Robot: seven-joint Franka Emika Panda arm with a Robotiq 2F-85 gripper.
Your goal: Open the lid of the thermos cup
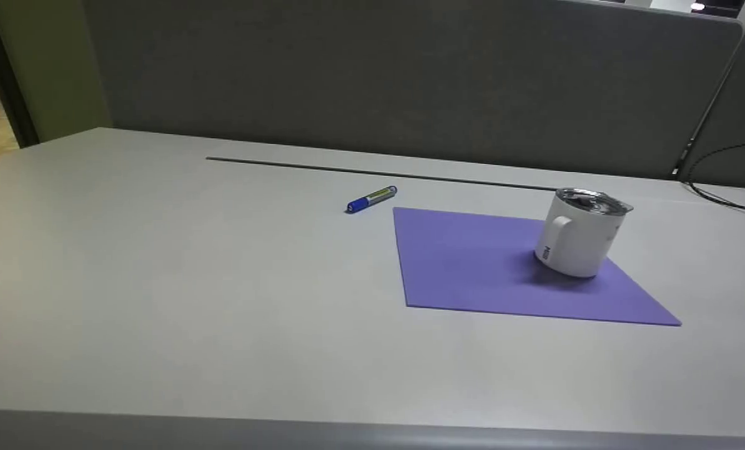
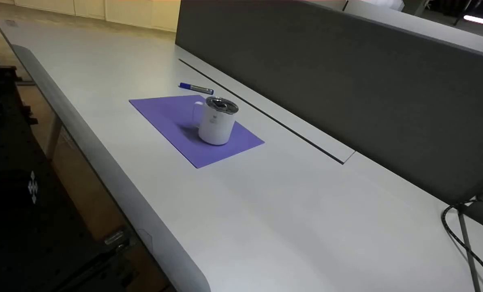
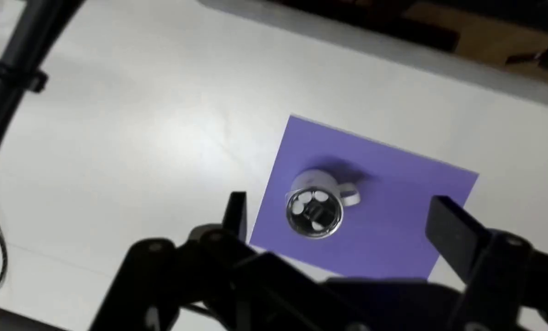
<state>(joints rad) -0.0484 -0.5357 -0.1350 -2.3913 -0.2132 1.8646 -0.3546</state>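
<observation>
The thermos cup is a short white mug with a handle. It stands upright on a purple mat and shows in both exterior views and in the wrist view. The lid is seated on its top, clear and dark with a silvery rim; it also shows in an exterior view and in the wrist view. My gripper is open and empty, its fingers wide apart above the mat. The cup appears between the fingers, nearer the left one, and neither finger touches it. The gripper is out of both exterior views.
A blue marker lies behind the mat, also seen in an exterior view. A dark partition stands along the table's back. A black cable lies at one end. The table's front edge borders a dark robot base.
</observation>
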